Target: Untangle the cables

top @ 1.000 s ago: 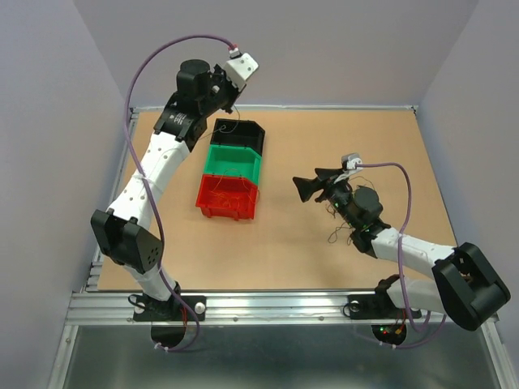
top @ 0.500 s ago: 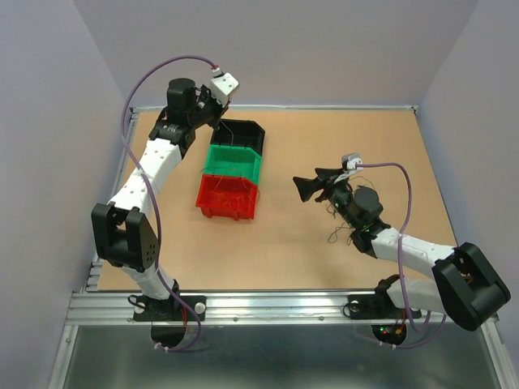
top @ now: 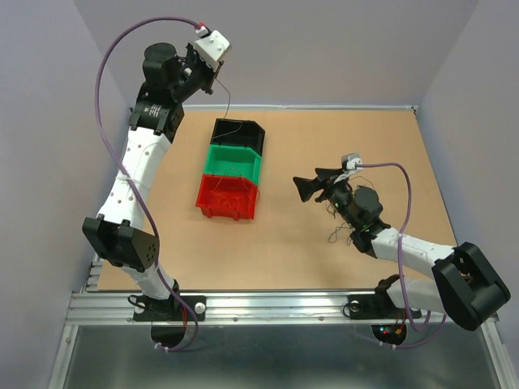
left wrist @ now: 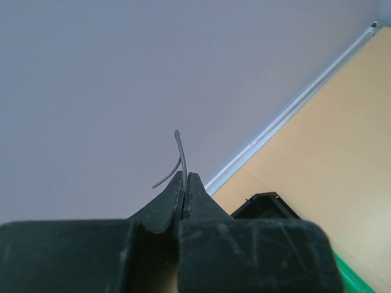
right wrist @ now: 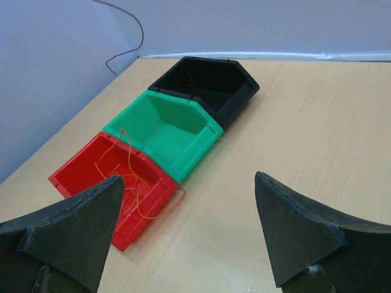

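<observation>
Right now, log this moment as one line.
left gripper: shut on thin dark wire, held high near back wall | right gripper: open, empty, over table | red plastic bin: thin orange wires inside

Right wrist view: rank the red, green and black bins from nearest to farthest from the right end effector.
From the right end effector:
1. red bin, low on the left, closest, orange wires inside.
2. green bin, middle of the row, just beyond the red one.
3. black bin, far end, nearest the back wall.
</observation>
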Controlling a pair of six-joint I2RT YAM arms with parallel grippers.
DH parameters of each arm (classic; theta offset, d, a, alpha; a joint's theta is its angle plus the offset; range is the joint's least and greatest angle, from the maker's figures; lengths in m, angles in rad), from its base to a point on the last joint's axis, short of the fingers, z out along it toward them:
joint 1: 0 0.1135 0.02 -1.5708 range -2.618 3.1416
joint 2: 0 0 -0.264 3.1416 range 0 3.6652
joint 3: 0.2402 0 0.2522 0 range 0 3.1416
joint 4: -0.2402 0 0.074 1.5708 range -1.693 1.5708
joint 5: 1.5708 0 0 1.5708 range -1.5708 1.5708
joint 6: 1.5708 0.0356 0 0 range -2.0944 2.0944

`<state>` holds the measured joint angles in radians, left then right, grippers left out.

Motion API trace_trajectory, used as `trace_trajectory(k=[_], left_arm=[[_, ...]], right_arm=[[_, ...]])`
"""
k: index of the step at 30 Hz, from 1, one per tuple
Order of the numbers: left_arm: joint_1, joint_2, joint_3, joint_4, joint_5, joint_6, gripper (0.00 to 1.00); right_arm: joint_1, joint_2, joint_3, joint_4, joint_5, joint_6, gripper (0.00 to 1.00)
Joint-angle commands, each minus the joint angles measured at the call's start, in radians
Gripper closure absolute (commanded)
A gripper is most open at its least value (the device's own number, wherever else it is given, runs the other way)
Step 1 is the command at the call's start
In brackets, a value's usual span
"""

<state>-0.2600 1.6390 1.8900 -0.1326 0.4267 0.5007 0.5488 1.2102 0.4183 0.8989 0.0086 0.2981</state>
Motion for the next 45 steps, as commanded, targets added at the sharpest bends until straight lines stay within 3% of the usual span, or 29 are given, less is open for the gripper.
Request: trace_trajectory(k=[1,13,34,40,45], left_arm=[[0.002,-0.027,0.072,-0.015,-0.025,0.009,1.00],[-0.001,0.031,0.034,-0.021,0.063,-0.017,1.00],[0.001,0.047,-0.308,0.111,0.142,0.018,1.00],[0.001,0.097,-0.348,-0.024,0.144,0.222,1.00],[0.002,0.154,-0.399,-0.013,-0.001,0.318,1.00]], right_arm=[[-0.004,-0.005,0.007,0.060,0.008,-0.025,0.08],[-0.004,-0.023,0.000,0.060,-0.004,-0.022,0.08],[-0.006,-0.038,-0.016,0.057,-0.002,-0.028,0.08],[-0.006,-0.052,-0.019,0.046,-0.002,-0.036,0.08],[-0.004,-0.044,-0.013,0.044,-0.030,-0.037,0.09]])
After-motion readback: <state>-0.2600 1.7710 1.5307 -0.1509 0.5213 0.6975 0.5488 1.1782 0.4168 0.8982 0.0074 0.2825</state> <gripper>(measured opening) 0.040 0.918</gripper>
